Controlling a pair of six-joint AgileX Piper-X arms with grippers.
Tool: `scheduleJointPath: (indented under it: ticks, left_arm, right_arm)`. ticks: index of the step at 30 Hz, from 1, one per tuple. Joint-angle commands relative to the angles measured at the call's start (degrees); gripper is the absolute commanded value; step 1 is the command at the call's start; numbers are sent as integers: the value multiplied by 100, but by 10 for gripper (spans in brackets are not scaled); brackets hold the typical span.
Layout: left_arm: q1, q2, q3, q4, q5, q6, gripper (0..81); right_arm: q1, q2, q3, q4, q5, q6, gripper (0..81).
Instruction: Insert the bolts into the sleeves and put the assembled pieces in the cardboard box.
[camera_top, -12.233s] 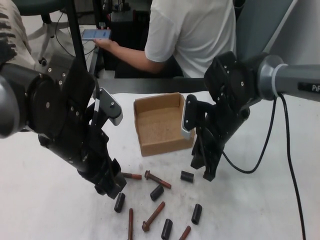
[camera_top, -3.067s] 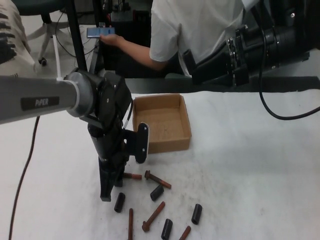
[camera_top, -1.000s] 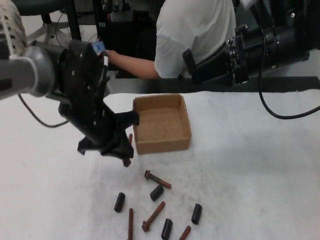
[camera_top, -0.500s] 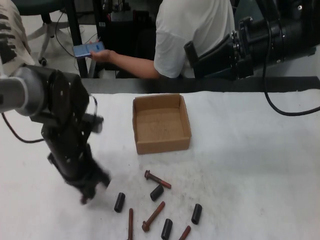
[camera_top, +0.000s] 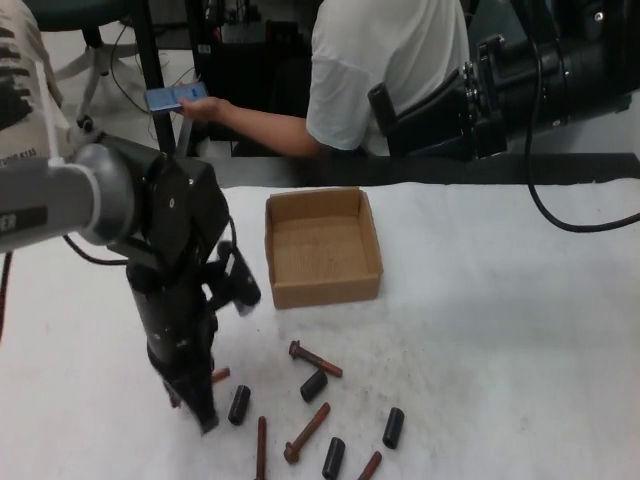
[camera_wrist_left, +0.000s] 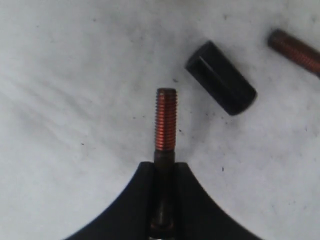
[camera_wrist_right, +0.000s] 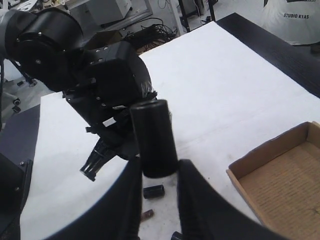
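Left claw (camera_wrist_left: 164, 169) has lowered, bolt (camera_wrist_left: 165, 117) clamped, beside a sleeve (camera_wrist_left: 221, 77)

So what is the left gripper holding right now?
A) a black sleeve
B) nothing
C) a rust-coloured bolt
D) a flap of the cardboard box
C: in the left wrist view the left gripper is shut on a bolt, its threaded end sticking out past the fingers; the held black sleeve is in the right gripper.
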Motion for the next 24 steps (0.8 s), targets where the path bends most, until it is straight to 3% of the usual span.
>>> scheduleJointPath:
  ticks: [1, 7, 9, 14, 19, 24]
  left_arm:
    - [163, -83, -59, -290, 122, -2548, 3]
    - [553, -83, 53, -1060, 2433, -5956, 3]
    - [563, -83, 129, -1580, 2659, -6982, 3]
    - [491, -83, 153, -2419, 2486, -8608, 3]
    - [468, -83, 176, -2396, 1363, -10153, 3]
    - [468, -83, 412, -2460, 938, -11400, 3]
  right_arm:
    - [-19, -93, -40, -30, -39, 17, 8]
    - [-19, -93, -40, -30, -39, 32, 8]
    - [-19, -79, -40, -30, -39, 83, 8]
    - [-19, -79, -40, -30, -39, 113, 8]
    - [-19, -93, -40, -30, -39, 113, 8]
    - [-19, -118, -40, -30, -39, 128, 8]
